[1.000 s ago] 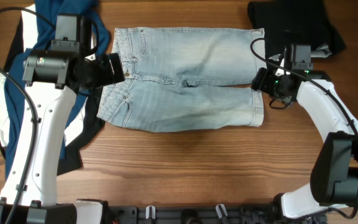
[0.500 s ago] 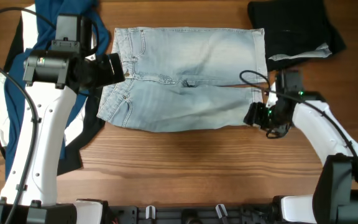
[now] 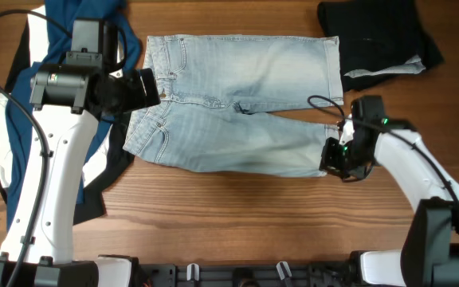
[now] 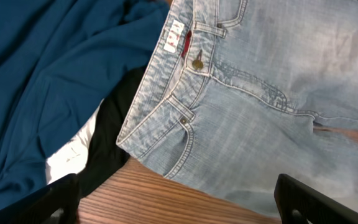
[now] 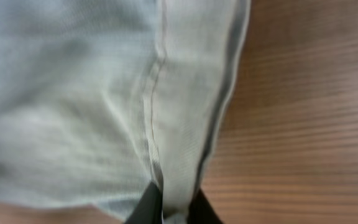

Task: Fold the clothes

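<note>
The pale blue denim shorts (image 3: 237,104) lie flat across the middle of the table, waistband to the left and leg hems to the right. My left gripper (image 3: 146,88) hovers open over the waistband end; in the left wrist view the gripper (image 4: 179,202) has bare wood between its fingers, with the button and pocket of the shorts (image 4: 260,93) just ahead. My right gripper (image 3: 331,158) is shut on the hem corner of the nearer leg. In the right wrist view that gripper (image 5: 174,208) pinches a fold of the shorts (image 5: 92,93).
A large dark-blue garment (image 3: 62,20) with white and black pieces is heaped at the left, under my left arm, and shows as the blue garment (image 4: 55,74) beside the waistband. A black folded garment with grey trim (image 3: 381,32) lies at the back right. Bare wood table (image 3: 237,215) in front.
My right gripper moved from between the leg hems toward the table's front, closed on the nearer leg's hem corner, and that leg shifted slightly forward. The left arm has not moved.
</note>
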